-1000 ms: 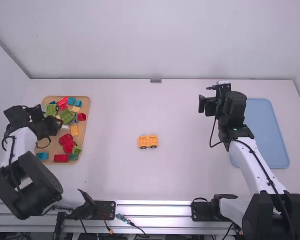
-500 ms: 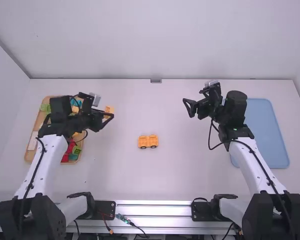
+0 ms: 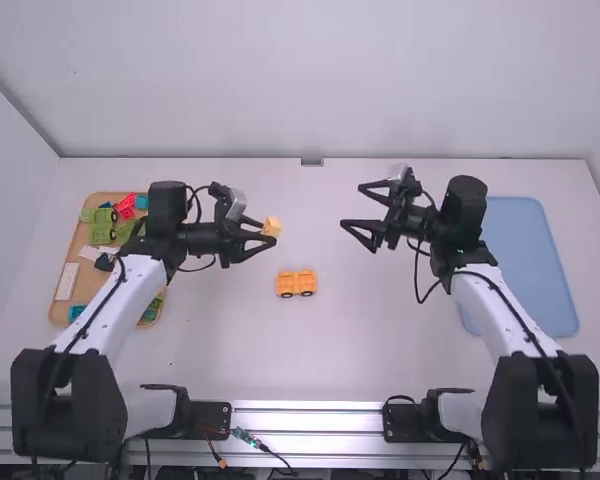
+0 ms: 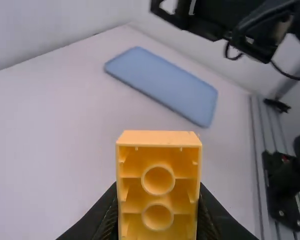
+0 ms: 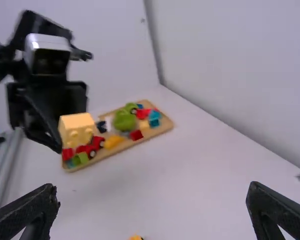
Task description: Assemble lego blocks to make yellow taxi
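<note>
Yellow block point(image 4: 158, 138) in left gripper point(image 3: 268, 233)

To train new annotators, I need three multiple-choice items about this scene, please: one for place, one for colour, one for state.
1. Where is the wheeled piece?
A) in a tray
B) on the table
C) on the floor

2. Colour of the tray at the table's right side?
A) blue
B) red
C) green

3. Which gripper holds a brick?
A) right
B) neither
C) left

1 B: its wheels rest on white tabletop.
2 A: its surface is light blue.
3 C: left's fingers pinch it; right's are spread, empty.
</note>
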Tool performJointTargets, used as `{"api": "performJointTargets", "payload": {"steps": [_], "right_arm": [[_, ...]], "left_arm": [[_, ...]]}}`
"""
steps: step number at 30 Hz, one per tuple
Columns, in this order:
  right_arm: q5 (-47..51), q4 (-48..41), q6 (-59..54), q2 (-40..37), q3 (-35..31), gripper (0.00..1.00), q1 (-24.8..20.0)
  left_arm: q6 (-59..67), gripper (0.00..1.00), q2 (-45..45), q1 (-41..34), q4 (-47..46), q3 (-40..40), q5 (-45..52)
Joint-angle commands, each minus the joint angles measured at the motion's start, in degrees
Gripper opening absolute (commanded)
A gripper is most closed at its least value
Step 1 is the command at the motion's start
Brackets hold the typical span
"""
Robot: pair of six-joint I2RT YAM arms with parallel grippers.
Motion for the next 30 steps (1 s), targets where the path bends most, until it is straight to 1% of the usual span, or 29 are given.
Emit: {"api": "performJointTargets", "payload": {"steps": [1,5,6,8,12,15,18,24,28,30], "right_arm": [[-9.62,5.68,6.54,4.83,1.51,0.99,0.90],[-19.85,21.24,18.47,12.76,3.32,0.99,2.16],[-20.06,21.70,18.99,13.00,3.45,0.99,2.21],[-21.57,25.31,23.32,16.06,5.25,1.00,3.17],[-22.51,24.06,23.96,19.69,8.39,0.96,5.79],[-22.36,21.46,23.93,21.35,10.38,0.95,7.52],[-22.32,21.57,23.96,21.81,10.84,0.94,8.68],[-22.27,21.57,22.29,21.79,10.80,0.90,9.25],[-19.67,21.50,21.07,21.81,10.75,0.80,9.16],[-18.82,21.64,21.14,21.81,10.69,0.79,9.14]], "left_arm": [[0.76,0.02,3.26,-1.29,3.08,-0.83,8.48],[0.61,0.02,8.02,-2.12,11.02,-0.83,14.43],[0.63,0.02,8.18,-2.16,11.30,-0.83,14.51],[0.07,0.02,10.03,-3.08,14.86,-0.83,15.80],[-4.83,0.02,12.22,-5.22,22.21,-0.83,14.60],[-8.74,0.02,13.12,-7.04,27.02,-0.83,10.64],[-11.98,0.02,13.09,-8.28,30.27,-0.83,7.50],[-16.74,0.02,13.09,-8.35,35.23,-0.83,7.74],[-19.82,0.02,13.09,-8.96,37.44,-0.85,7.45],[-19.91,0.02,13.09,-9.38,37.35,-0.83,6.58]]}}
